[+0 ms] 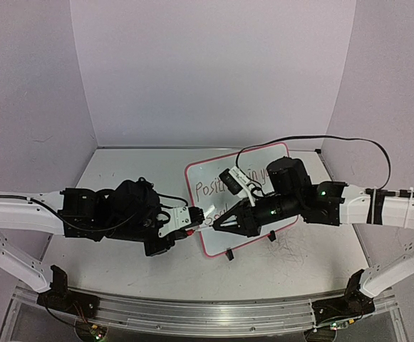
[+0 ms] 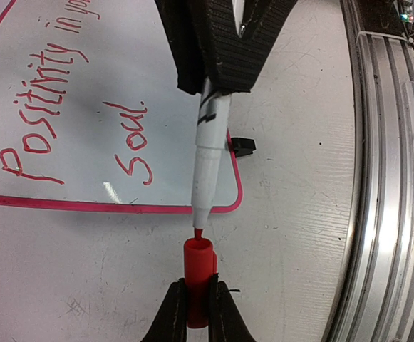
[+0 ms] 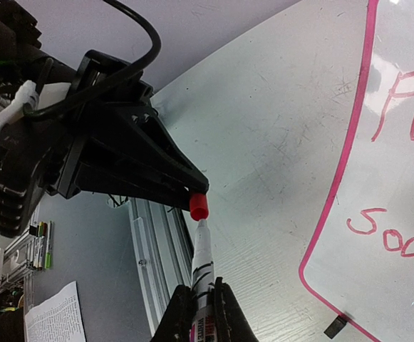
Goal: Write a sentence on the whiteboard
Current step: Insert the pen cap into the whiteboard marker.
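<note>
— Position of the board point(image 1: 205, 177)?
— Lying mid-desk, a little toward the right edge of the desk point(image 1: 121, 263), turned slightly askew. Sentence point(image 2: 137, 135) on it in red, two lines, judged complete down to the full stop.

— State of left jaws?
— Closed on the red cap point(image 2: 198, 260), gripping its shut end. Open mouth facing the right edge.

— State of right jaws?
— Clamped on the barrel of the marker point(image 2: 208, 153), well back from the tip. Long axis roughly parallel to the near edge, tip toward the left edge.

— Meeting point?
— Just off the board's frame, over bare desk, nearer the near edge than the far one. Tip at the cap's mouth, touching or just inside; impossible to tell which from either wrist view.

— Alignment?
— Nearly in line. From the left wrist, barrel leaning slightly off the cap's axis. Judged close enough to seat, yet worth correcting first.

— Nearer arm?
— Neither. Both reaching inward about equally, nose to nose.

— Step in hand?
— Capping, by judgement. Calls for a straight push along the shared axis, parallel to the near edge. Risk noted: sideways slip, tip smearing the cap's rim.
</note>
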`<control>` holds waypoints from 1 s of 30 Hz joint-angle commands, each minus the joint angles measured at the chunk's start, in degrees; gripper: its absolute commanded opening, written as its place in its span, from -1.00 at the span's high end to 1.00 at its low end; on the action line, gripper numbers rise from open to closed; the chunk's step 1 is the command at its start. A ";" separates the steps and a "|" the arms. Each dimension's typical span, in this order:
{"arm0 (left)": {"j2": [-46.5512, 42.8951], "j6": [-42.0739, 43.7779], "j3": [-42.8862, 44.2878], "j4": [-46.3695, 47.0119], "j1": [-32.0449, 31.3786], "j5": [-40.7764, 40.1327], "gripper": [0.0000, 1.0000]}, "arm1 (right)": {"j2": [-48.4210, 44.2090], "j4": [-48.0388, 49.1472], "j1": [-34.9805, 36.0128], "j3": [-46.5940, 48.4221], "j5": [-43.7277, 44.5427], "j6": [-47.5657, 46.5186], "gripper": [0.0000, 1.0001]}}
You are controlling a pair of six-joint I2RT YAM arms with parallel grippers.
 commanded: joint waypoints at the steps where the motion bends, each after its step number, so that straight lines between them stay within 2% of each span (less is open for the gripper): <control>1: -0.33 -0.07 0.05 1.19 -0.13 0.43 1.00 | 0.72 1.87 0.24 1.04 0.22 -0.44 1.00; 30: 0.13 0.12 0.13 1.14 -0.13 1.26 1.00 | 2.53 2.64 0.81 2.10 -0.56 -0.66 1.00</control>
